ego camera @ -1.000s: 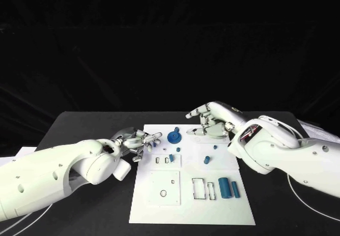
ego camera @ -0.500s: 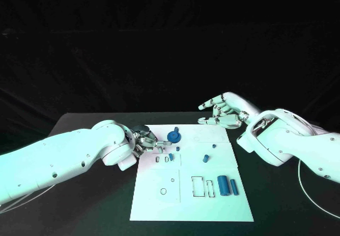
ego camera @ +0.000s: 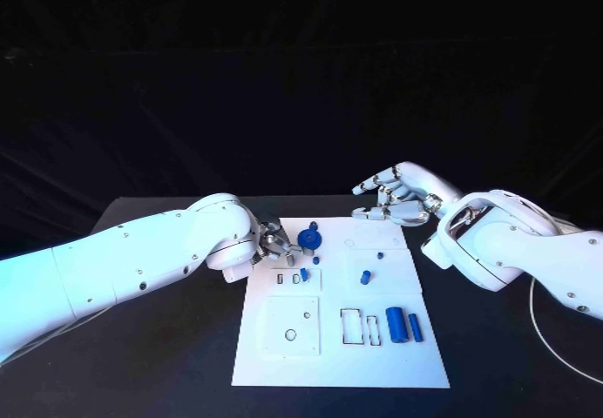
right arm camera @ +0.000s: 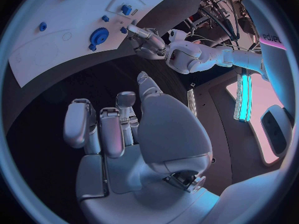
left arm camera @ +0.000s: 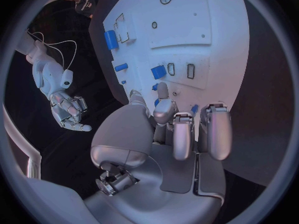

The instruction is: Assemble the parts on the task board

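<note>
The white task board (ego camera: 339, 348) is lying at the frame's centre with blue parts (ego camera: 400, 325) scattered on it, while the left hand (ego camera: 279, 246) is hovering at its upper-left edge beside the blue gear (ego camera: 309, 239), fingers curled, grasp unclear, and the right hand (ego camera: 396, 198) is hanging empty, fingers loosely spread, above the upper-right corner.

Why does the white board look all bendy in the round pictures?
Left wrist view: the fisheye lens bows the white task board and its straight edges. Right wrist view: the same curving. Head view: the board keeps straight edges, under bluish light against a dark background.
</note>
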You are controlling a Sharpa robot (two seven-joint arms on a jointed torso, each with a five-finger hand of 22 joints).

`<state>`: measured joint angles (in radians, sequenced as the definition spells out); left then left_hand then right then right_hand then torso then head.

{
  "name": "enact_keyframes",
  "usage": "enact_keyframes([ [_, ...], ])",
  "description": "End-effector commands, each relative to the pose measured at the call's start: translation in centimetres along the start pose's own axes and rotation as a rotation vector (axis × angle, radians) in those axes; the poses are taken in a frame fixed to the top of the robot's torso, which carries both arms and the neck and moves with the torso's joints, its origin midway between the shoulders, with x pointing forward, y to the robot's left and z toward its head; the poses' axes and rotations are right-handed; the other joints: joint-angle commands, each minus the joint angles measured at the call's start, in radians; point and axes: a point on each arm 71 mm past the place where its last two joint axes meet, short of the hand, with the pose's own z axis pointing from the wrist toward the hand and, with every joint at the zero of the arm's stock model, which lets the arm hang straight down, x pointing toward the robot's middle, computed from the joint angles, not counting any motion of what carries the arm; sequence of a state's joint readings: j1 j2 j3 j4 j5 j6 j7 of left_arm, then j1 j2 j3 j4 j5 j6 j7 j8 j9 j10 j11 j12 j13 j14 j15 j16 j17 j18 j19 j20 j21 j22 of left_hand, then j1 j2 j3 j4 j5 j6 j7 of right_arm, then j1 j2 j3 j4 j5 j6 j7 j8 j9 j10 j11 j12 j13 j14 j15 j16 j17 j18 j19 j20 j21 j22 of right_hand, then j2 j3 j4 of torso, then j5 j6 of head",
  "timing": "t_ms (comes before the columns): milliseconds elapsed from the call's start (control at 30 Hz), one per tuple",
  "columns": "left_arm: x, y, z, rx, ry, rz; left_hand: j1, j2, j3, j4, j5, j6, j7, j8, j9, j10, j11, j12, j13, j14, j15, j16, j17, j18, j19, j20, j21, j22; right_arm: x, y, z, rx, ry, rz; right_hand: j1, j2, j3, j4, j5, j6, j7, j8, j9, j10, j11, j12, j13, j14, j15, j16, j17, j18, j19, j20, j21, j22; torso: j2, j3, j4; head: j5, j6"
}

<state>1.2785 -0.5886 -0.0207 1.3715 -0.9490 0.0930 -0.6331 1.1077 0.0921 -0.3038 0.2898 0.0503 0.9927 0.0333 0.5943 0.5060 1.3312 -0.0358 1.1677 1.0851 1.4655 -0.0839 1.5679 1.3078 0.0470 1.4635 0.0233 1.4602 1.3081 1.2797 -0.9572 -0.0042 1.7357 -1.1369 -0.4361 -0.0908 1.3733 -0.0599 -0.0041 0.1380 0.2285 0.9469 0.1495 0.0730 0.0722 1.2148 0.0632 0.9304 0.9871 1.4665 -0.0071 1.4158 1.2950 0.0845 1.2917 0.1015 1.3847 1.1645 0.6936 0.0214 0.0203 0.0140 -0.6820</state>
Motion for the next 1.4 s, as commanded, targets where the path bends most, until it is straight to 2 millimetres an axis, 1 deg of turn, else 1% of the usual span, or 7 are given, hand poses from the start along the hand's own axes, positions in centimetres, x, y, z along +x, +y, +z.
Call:
enact_keyframes([
  [33,0.2,-0.1,0.3,-0.036,0.038,0.114,0.003,0.009,-0.007,-0.001,-0.004,-0.011,0.001,0.006,0.003,0.002,0.002,-0.002,-0.004,0.105,-0.008,0.003,0.263,-0.005,0.014,-0.006,0.003,0.08,0.3,0.0,0.0,0.01,0.042,-0.015,0.005,0.005,-0.009,0.001,0.006,0.008,0.002,0.005,0.001,-0.011,0.0,-0.013,-0.012,0.042,-0.002,-0.008,-0.004,0.008,-0.009,0.001,-0.007,-0.007,0.002,-0.0024,0.0003,0.001,0.0],
  [167,0.2,-0.2,0.6,-0.046,0.046,0.136,0.003,0.009,-0.008,-0.001,-0.004,-0.012,0.001,0.007,0.005,0.002,0.002,-0.002,-0.004,0.105,-0.008,0.003,0.263,-0.005,0.015,-0.005,0.005,0.082,0.4,0.0,0.0,0.011,0.05,-0.021,0.005,0.005,-0.01,0.002,0.006,0.008,0.002,0.005,0.001,-0.014,0.0,-0.018,-0.017,0.041,-0.002,-0.009,-0.006,0.008,-0.01,0.001,-0.008,-0.008,0.002,-0.0017,-0.0017,0.002,-0.004],
  [433,0.4,-0.9,1.2,-0.052,0.053,0.151,0.005,0.011,-0.01,-0.001,-0.004,-0.014,0.002,0.009,0.009,0.002,0.002,0.0,-0.001,0.105,-0.008,0.003,0.263,-0.006,0.016,-0.005,0.006,0.085,0.5,0.1,0.0,0.008,0.057,-0.026,0.006,0.007,-0.012,0.003,0.006,0.009,0.002,0.006,0.001,-0.016,0.0,-0.025,-0.023,0.041,-0.003,-0.011,-0.008,0.009,-0.011,0.0,-0.01,-0.011,0.002,-0.0022,-0.0004,0.0,-0.009],
  [667,0.6,-1.4,1.5,-0.048,0.057,0.155,0.013,0.017,-0.012,-0.002,-0.004,-0.017,0.001,0.015,0.017,0.004,0.002,0.004,0.003,0.105,-0.008,0.003,0.263,-0.007,0.018,-0.005,0.009,0.089,0.6,0.1,0.0,0.009,0.06,-0.026,0.006,0.007,-0.013,0.004,0.007,0.009,0.002,0.006,0.001,-0.017,0.0,-0.027,-0.025,0.041,-0.003,-0.012,-0.009,0.009,-0.012,0.0,-0.01,-0.012,0.001,-0.0008,0.0002,0.0,-0.014],
  [933,0.9,-1.8,1.7,-0.049,0.073,0.168,0.05,0.033,-0.008,-0.01,-0.002,-0.028,0.002,0.026,0.038,0.002,0.002,0.003,0.004,0.105,-0.007,0.003,0.263,-0.007,0.017,-0.004,0.009,0.091,0.6,0.1,0.1,0.011,0.06,-0.027,0.007,0.01,-0.016,0.005,0.011,0.011,0.001,0.006,0.001,-0.019,-0.001,-0.033,-0.032,0.041,-0.004,-0.013,-0.009,0.009,-0.012,-0.001,-0.012,-0.014,0.001,-0.0014,0.0005,0.0,-0.015],
  [1167,1.2,-2.0,1.9,-0.05,0.086,0.176,0.062,0.038,-0.005,-0.011,-0.002,-0.033,0.003,0.029,0.046,0.002,0.004,0.004,0.004,0.105,-0.006,0.003,0.263,-0.007,0.017,-0.003,0.01,0.093,0.6,0.0,0.1,0.013,0.06,-0.028,0.01,0.012,-0.019,0.006,0.019,0.012,0.001,0.006,0.001,-0.018,-0.002,-0.035,-0.036,0.042,-0.004,-0.014,-0.009,0.009,-0.011,-0.001,-0.014,-0.015,0.001,-0.0005,-0.0007,0.0,-0.017],
  [1400,1.3,-2.1,2.0,-0.048,0.089,0.178,0.076,0.041,-0.001,-0.014,-0.002,-0.037,0.003,0.033,0.055,0.001,0.004,0.004,0.005,0.105,-0.005,0.003,0.263,-0.007,0.017,-0.002,0.01,0.092,0.6,0.0,0.2,0.013,0.058,-0.032,0.012,0.014,-0.02,0.006,0.023,0.012,0.0,0.006,0.001,-0.017,-0.002,-0.035,-0.037,0.042,-0.005,-0.014,-0.009,0.009,-0.011,-0.002,-0.014,-0.015,0.001,-0.0004,0.0009,-0.001,-0.02],
])
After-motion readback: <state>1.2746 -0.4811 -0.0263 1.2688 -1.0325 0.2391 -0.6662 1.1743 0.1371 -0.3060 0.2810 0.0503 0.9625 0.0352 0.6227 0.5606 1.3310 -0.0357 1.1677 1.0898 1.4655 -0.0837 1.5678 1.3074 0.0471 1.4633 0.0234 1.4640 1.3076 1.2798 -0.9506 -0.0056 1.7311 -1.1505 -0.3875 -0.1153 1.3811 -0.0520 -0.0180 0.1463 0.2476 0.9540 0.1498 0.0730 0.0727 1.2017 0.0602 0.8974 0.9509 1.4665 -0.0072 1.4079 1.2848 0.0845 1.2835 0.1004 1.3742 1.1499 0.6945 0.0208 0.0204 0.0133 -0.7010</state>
